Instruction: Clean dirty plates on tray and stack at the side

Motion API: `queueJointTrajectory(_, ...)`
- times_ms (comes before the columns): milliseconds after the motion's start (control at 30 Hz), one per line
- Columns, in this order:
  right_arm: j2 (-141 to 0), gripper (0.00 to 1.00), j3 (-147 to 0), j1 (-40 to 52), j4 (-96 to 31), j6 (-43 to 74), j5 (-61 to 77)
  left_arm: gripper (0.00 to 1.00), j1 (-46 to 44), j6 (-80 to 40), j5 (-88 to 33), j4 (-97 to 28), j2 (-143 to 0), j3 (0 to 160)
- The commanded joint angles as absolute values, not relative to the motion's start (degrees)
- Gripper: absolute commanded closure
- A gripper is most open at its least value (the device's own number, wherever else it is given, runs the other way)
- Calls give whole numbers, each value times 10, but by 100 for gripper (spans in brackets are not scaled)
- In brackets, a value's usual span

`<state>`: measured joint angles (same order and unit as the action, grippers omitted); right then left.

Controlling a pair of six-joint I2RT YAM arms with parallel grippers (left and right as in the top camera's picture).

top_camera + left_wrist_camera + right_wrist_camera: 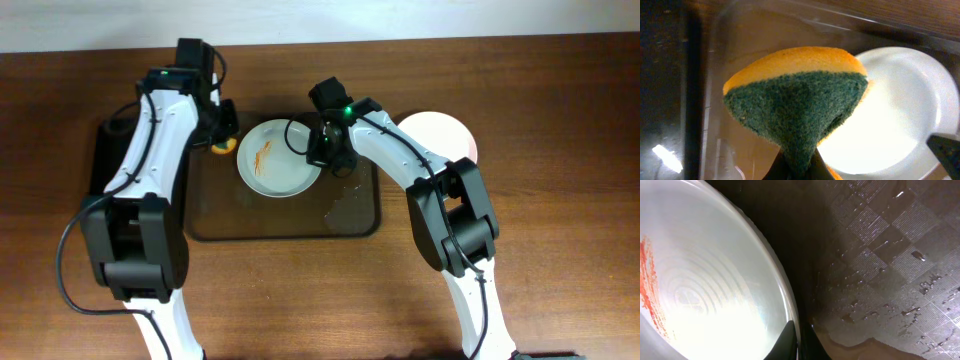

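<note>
A white plate (277, 160) smeared with orange-red sauce lies on the dark tray (285, 225). My right gripper (322, 148) is shut on the plate's right rim; in the right wrist view its jaws (799, 342) pinch the rim of the plate (700, 280). My left gripper (222, 128) is shut on a yellow and green sponge (224, 146) beside the plate's left edge. In the left wrist view the sponge (795, 95) hangs over the tray with the plate (895, 115) to its right.
A clean pale plate (440, 135) sits on the wooden table right of the tray. The tray floor is wet with droplets (890, 255). A black object (103, 150) lies left of the tray.
</note>
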<state>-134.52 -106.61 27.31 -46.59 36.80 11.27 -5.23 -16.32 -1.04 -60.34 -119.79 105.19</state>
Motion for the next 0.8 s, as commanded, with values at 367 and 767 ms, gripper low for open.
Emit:
queueJointTrajectory(367, -1355, 96, -1045, 270, -469, 334, 88, 100, -118, 151, -136, -592, -1359, 1050)
queueJointTrajectory(767, -1355, 96, -1045, 270, -467, 334, 88, 99, -111, 39, -27, -465, -1360, 1050)
